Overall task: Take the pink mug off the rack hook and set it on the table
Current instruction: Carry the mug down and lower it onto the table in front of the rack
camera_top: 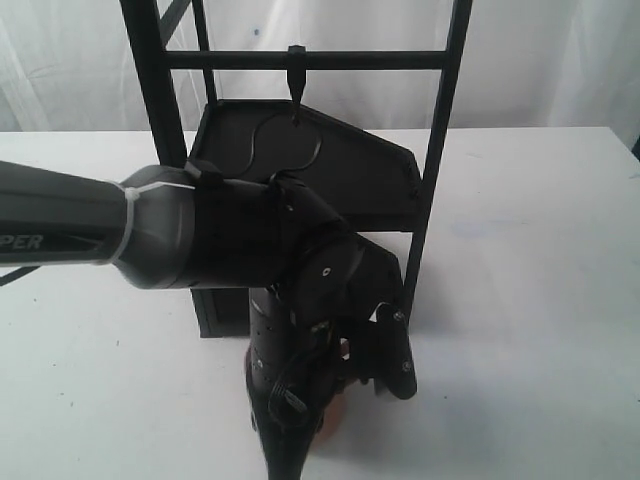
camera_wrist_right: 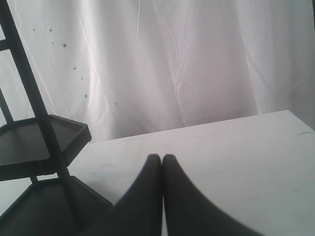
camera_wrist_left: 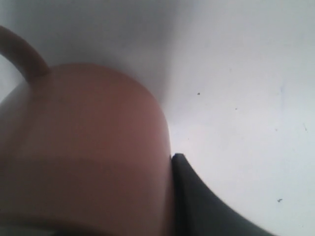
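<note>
The pink mug [camera_wrist_left: 83,147] fills much of the left wrist view, its loop handle [camera_wrist_left: 22,49] pointing away over the white table [camera_wrist_left: 246,88]. My left gripper [camera_top: 345,385] is shut on the mug; one black finger [camera_wrist_left: 197,201] presses its side and the other is hidden behind it. In the exterior view only slivers of the mug [camera_top: 332,425] show under the arm, low in front of the rack; contact with the table [camera_top: 520,300] cannot be told. The rack hook [camera_top: 296,82] on the top crossbar is bare. My right gripper [camera_wrist_right: 162,158] is shut and empty over the table.
The tall black rack [camera_top: 440,150] stands mid-table behind the left gripper, its shelf [camera_top: 350,170] just beyond the arm. In the right wrist view the rack's shelves [camera_wrist_right: 39,142] sit close beside the right gripper. A white curtain [camera_wrist_right: 197,64] hangs behind.
</note>
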